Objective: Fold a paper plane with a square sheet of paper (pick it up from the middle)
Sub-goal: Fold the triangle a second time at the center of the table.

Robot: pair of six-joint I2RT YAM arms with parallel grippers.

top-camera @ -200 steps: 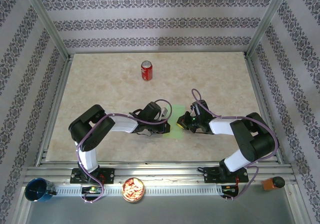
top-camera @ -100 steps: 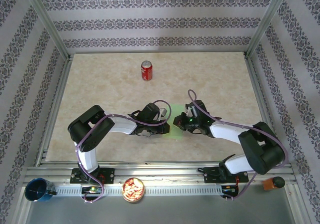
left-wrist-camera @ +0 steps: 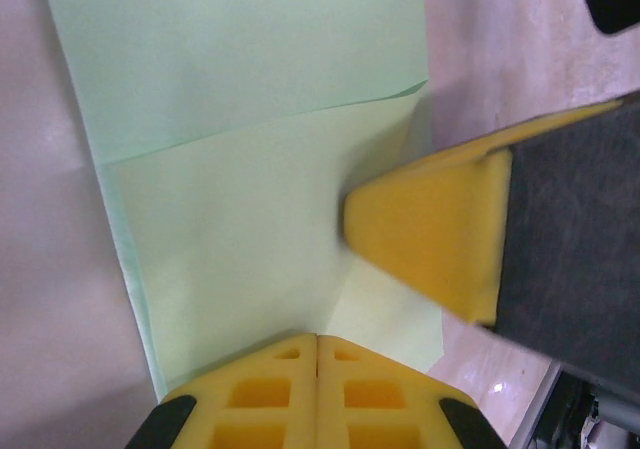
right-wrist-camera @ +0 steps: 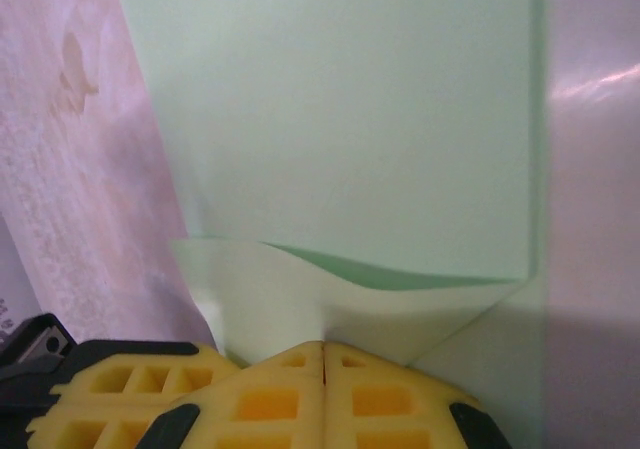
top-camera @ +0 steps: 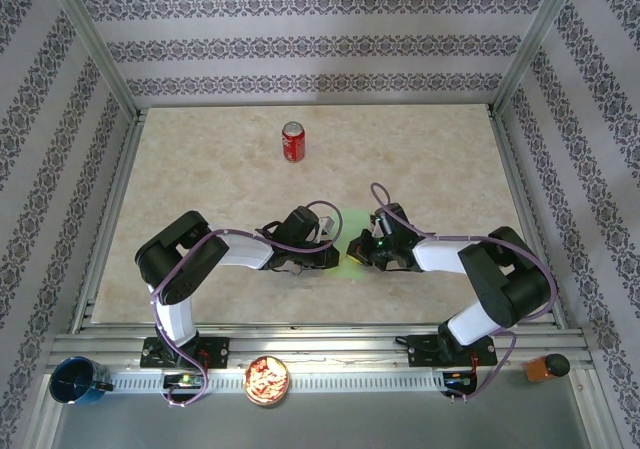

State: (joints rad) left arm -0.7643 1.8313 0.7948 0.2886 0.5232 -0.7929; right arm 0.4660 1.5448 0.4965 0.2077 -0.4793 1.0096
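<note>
From above, the square sheet of paper (top-camera: 349, 231) lies on the worktop (top-camera: 200, 169), a little nearer than the middle, between the 2 hands. The left hand (top-camera: 331, 254) reaches it from the left and the right hand (top-camera: 357, 253) from the right. Both tips are at the sheet's near part, just beside each other. A red can (top-camera: 292, 141) stands upright well apart, toward the far edge, with bare worktop between it and the sheet. On the rail by the arm bases sit a blue cup (top-camera: 75, 381) at the left and a bowl (top-camera: 267, 380) of pale snacks near the left base.

In the left wrist view, the left hand (left-wrist-camera: 317, 341) has its 2 yellow fingers pressed together with nothing in the seam, its tip at the sheet's (left-wrist-camera: 250, 59) near edge. A paler folded flap (left-wrist-camera: 230, 239) lies over the sheet, its upper edge slanting across. A yellow finger (left-wrist-camera: 430, 239) of the right hand comes in from the right, its tip over the flap; it is blurred, so I cannot tell whether it presses down.

In the right wrist view, the right hand (right-wrist-camera: 323, 347) is also pressed together, with no paper visible in its seam. The sheet (right-wrist-camera: 350, 119) spreads flat ahead of it on the worktop (right-wrist-camera: 90, 169). The flap (right-wrist-camera: 260, 294) meets the fingertips and arches slightly off the sheet, leaving a dark green sliver of shadow beneath its edge.
</note>
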